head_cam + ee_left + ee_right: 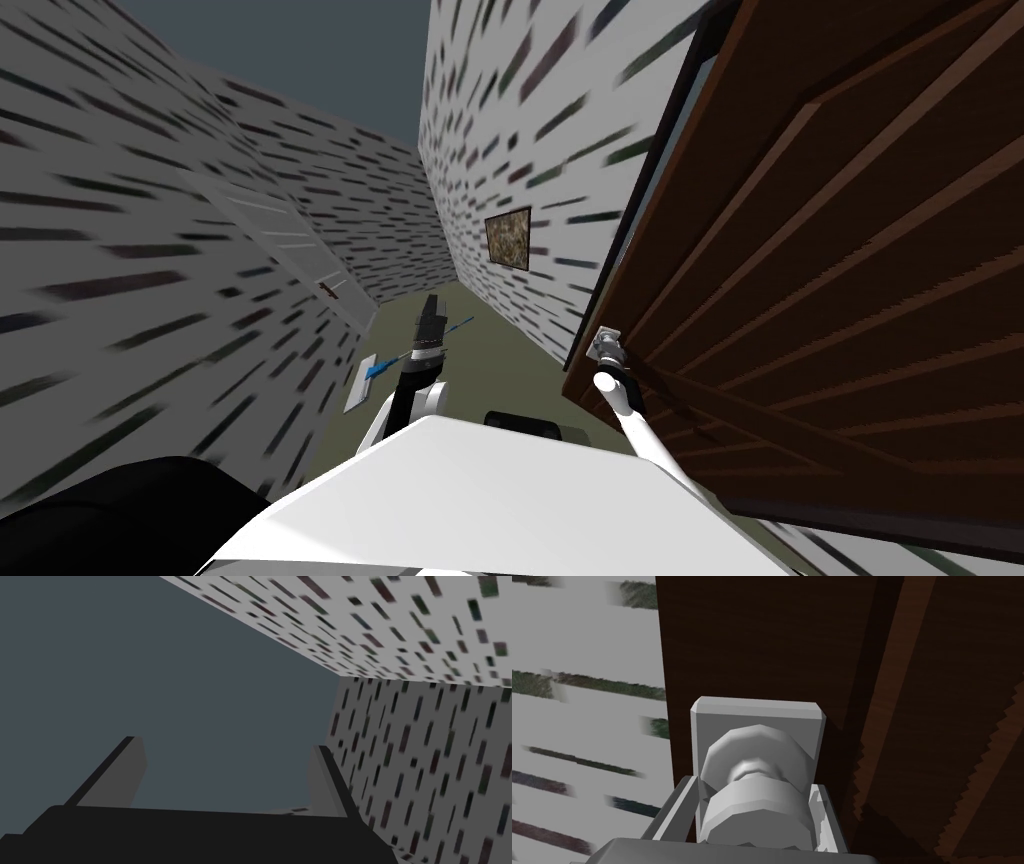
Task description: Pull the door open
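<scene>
Right wrist view is the nearest look: the right gripper [753,791] is at the door knob [757,816], and its two light grey fingers [677,808] press the round grey knob from both sides, so the jaws are pinching it. Directly behind the knob there is a square grey backplate [757,713], fixed on the dark brown wooden door [762,641] close to the door's edge. Past that edge a white wall with dark streaks [587,676] is visible. Seen from the head camera, the white right arm [632,420] reaches forward to this knob, and the brown door with its raised slanted mouldings takes the whole right side, its edge next to a dark frame strip [650,190]. The left gripper [431,312] is held out in front of the chest, above the olive green floor [500,345] and well apart from the door; in the left wrist view its fingers stand spread with nothing between them. On the floor just beside this arm lies a flat white mop head with a thin blue handle [368,378]. Farther away, a small framed picture [507,238] hangs on the streaked wall near the door frame, and a pale grey door [290,245] is set in the wall on the left.
</scene>
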Motion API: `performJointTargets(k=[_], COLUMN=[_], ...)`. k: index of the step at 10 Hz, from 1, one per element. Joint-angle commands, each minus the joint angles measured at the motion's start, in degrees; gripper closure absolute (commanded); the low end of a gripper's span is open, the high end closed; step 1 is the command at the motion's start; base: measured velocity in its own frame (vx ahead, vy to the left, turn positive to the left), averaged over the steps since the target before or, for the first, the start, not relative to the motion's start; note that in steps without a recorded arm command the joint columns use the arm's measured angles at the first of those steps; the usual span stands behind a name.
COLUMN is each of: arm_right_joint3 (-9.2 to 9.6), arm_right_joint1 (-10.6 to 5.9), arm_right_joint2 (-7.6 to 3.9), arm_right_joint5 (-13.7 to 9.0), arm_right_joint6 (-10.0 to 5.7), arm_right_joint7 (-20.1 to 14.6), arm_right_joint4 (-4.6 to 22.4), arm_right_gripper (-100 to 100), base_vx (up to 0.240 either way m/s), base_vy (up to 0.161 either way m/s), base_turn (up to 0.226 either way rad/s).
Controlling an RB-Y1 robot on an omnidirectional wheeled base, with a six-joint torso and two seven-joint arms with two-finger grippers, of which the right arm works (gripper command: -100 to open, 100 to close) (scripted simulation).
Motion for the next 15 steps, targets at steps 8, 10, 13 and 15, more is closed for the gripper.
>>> performJointTargets(k=[8, 10, 13, 15], arm_right_joint3=[2.86, 4.04, 5.92, 6.93], arm_right_joint1=[1.62, 2.24, 3.24, 3.77], arm_right_joint2=[-3.33, -4.73, -6.97, -8.18], arm_right_joint5=[0.21, 0.31, 0.46, 0.55], arm_right_joint6=[1.11, 1.52, 2.19, 2.54], arm_right_joint7=[-4.25, -6.04, -8.90, -10.45], arm_right_joint4=[-1.28, -1.85, -2.77, -3.26], arm_right_gripper=[100, 100, 100, 100], base_vx=[-0.125, -0.202, -0.209, -0.230], base_vy=[-0.024, -0.016, -0.042, -0.053], base_turn=[0.097, 0.143, 0.173, 0.137])
